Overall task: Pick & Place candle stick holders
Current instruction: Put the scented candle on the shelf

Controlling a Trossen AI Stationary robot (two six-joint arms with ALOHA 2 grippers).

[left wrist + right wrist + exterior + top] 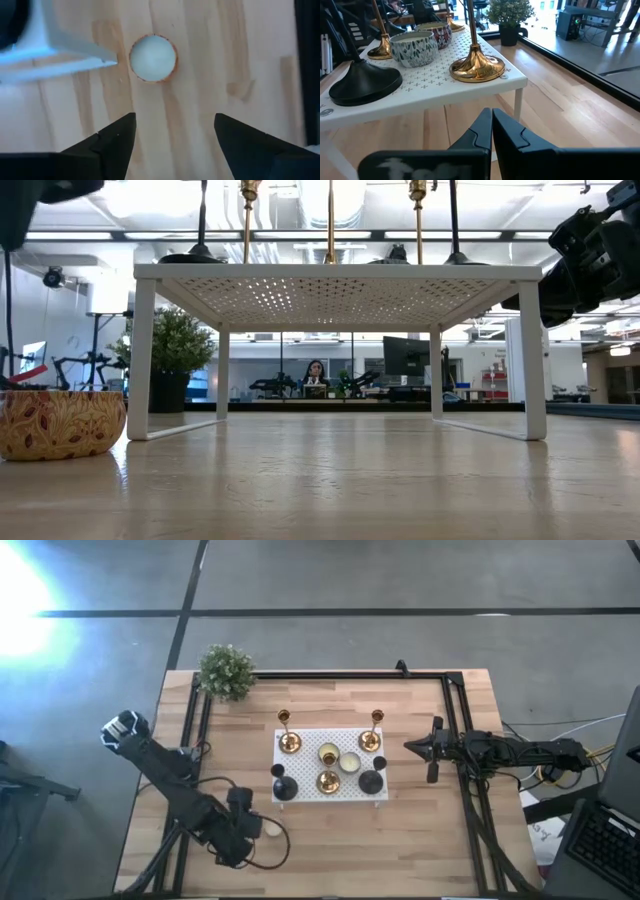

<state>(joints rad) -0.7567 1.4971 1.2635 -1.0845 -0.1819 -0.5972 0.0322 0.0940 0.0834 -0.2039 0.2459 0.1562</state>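
The right hand (412,747) hovered with fingers pressed together, empty, just beside the white perforated stand (330,767) — pointing at the nearest brass candle stick holder (476,66). Brass holders (289,742) and black holders (284,787) all stood on that stand, along with small patterned bowls (414,47). The left hand (172,135) was spread open over a small round candle (152,57) on the wooden table (420,830), near the front-left edge.
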